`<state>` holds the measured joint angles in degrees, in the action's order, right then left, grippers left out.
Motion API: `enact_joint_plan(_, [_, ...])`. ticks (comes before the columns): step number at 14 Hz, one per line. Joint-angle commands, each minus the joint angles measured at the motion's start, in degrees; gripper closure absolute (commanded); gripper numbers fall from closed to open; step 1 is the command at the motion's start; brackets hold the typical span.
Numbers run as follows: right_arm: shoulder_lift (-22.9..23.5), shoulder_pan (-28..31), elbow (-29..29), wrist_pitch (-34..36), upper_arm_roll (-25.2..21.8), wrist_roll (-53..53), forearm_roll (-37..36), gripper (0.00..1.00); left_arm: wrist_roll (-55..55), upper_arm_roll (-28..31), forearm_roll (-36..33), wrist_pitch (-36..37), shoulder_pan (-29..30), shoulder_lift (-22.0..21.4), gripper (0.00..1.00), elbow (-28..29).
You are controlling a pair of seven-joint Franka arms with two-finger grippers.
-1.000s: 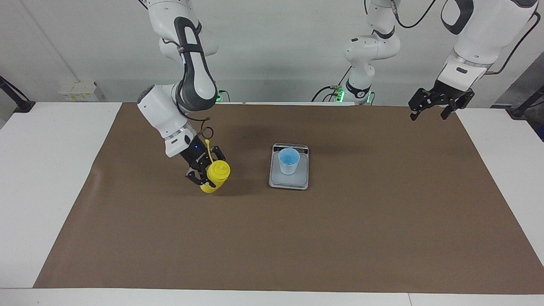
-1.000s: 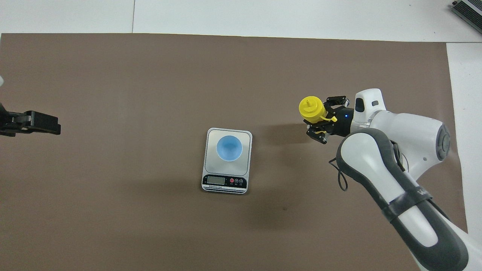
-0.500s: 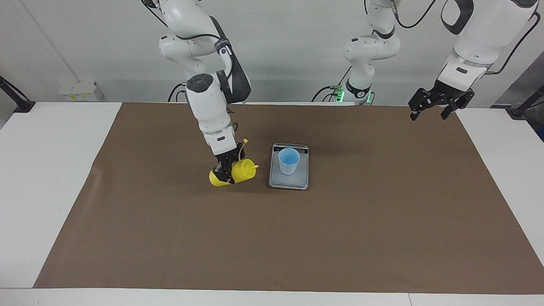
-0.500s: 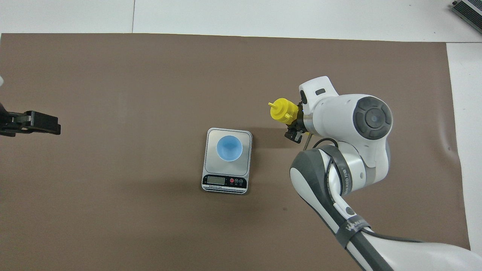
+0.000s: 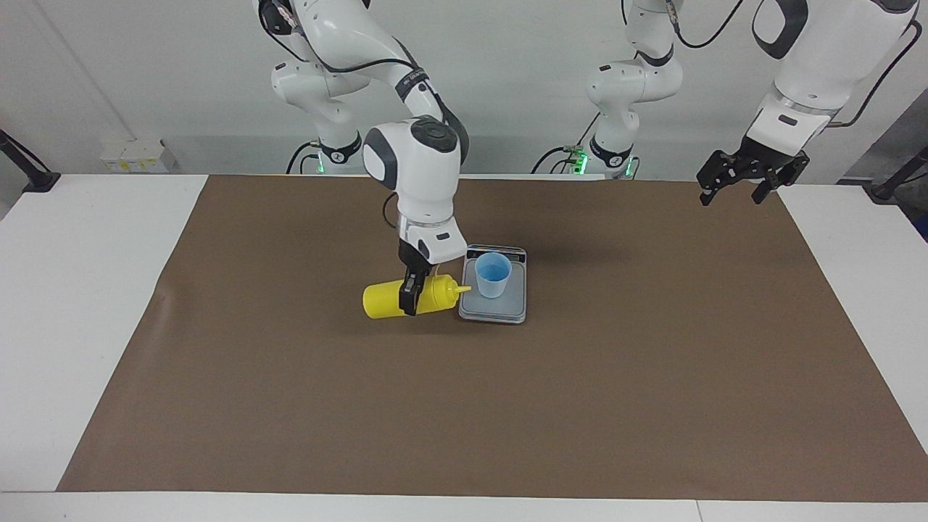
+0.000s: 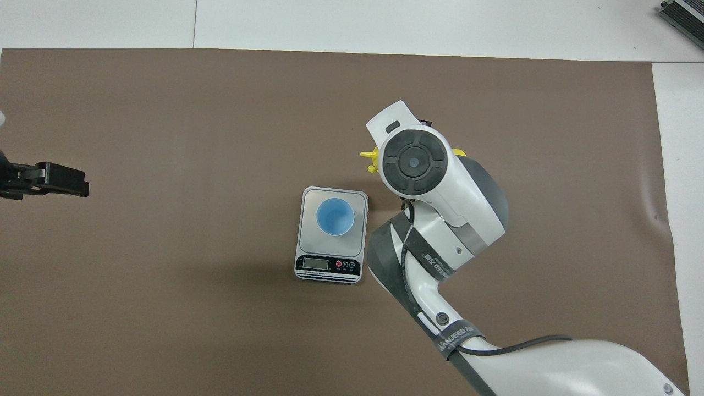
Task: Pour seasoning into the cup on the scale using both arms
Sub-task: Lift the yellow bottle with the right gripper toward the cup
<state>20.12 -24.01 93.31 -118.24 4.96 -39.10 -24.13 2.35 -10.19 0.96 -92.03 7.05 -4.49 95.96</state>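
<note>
Change: bottle (image 5: 395, 299) tipped from upright to horizontal, carried to scale (image 5: 493, 308) edge.
Right gripper (image 5: 410, 292): clamped on bottle.
Left gripper (image 5: 750, 177): waited, fingers apart.
Meaning: nozzle near cup (image 5: 493, 275), not over it.

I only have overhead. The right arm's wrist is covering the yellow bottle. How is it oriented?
Observer: In the facing view the yellow squeeze bottle is about horizontal in the air, with the right claw shut around its middle.
Operator: Nozzle over the cup?
Observer: No. The tip points to one side of the light-blue cup and stops short of its wall, so it is not over the mouth.
Operator: Left claw?
Observer: The left claw hangs open over the side of the brown mat at the left arm's end, waiting.
</note>
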Motion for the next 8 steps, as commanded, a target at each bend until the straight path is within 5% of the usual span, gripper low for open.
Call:
enact_joint_plan(1, [3.6,-3.6,-7.4,6.9,0.2,0.5,-8.1,1.00,0.6,-0.2,-0.2,0.6,0.5,-0.8,0.00,0.7])
enact_joint_plan(4, [6.4,-11.1,-8.0,11.6,0.3,0.9,-20.7,1.00,0.6,-0.2,-0.3,0.6,0.5,-0.8,0.00,0.7])
enact_joint_plan(8, [6.0,-14.6,-7.0,15.4,0.3,1.0,-28.7,1.00,0.6,-0.2,-0.3,0.6,0.5,-0.8,0.00,0.7])
